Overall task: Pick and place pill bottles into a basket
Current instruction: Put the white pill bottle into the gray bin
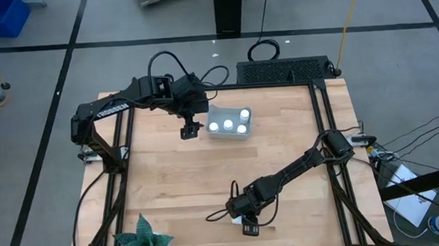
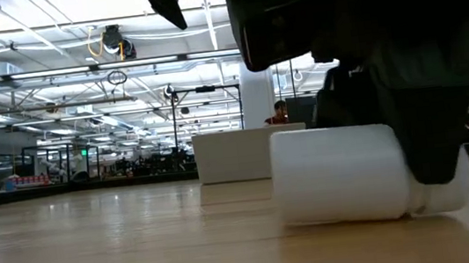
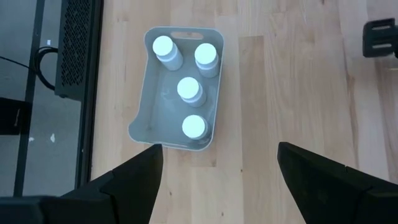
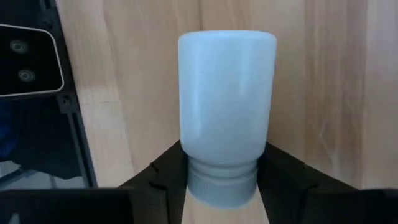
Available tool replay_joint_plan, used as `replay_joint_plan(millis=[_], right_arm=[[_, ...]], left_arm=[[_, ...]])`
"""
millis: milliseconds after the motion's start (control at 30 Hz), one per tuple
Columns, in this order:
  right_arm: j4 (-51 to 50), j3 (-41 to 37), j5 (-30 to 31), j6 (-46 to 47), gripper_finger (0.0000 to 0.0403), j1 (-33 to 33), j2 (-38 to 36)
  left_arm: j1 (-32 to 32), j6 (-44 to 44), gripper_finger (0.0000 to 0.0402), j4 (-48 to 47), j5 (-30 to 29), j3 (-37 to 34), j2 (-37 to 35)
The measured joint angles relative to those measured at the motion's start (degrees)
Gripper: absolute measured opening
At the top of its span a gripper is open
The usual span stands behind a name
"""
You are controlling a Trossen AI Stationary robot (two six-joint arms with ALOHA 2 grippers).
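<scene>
Right wrist view shows the fifth pill bottle (image 4: 227, 106) lying on its side on the wooden table (image 4: 130, 93), its cap end tucked between the right gripper's (image 4: 222, 171) two dark fingers, which press against the bottle at the neck on both sides; the white body sticks out forward beyond the fingertips. From table height, the same bottle (image 2: 337, 175) rests flat on the boards with the gripper's dark bulk coming down over its cap end. Seen from overhead, the right gripper (image 1: 248, 222) sits low at the near edge of the table, well apart from the basket (image 1: 229, 123) near the far side.

Four pill bottles (image 3: 189, 90) stand upright inside the basket (image 3: 144, 106), white caps up. The left gripper (image 3: 214, 165) hovers just beside the basket with its fingers spread wide and nothing between them; from above it hangs at the basket's left side (image 1: 190, 129). A green paper plant (image 1: 141, 238) sits at the near left corner of the table.
</scene>
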Motion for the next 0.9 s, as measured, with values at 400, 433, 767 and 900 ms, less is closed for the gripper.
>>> replay_joint_plan(millis=[400,433,767,900], right_arm=[[3.69,-0.11,17.05,-13.23,0.0144,0.01,-2.7],[2.73,-0.11,19.35,-13.68,0.0144,0.03,-3.83],[-16.39,-0.1,37.51,-14.55,0.0144,-2.24,-24.52],[-22.4,-0.07,41.12,-14.89,0.0144,-4.62,-32.44]], left_arm=[[0.02,0.2,0.0324,0.22,0.01,0.0,0.02],[0.0,0.2,0.0324,0.13,-0.01,0.0,0.02],[0.04,0.15,0.0324,-0.61,-0.01,0.0,0.02],[0.07,0.18,0.0324,0.36,0.28,0.0,0.02]])
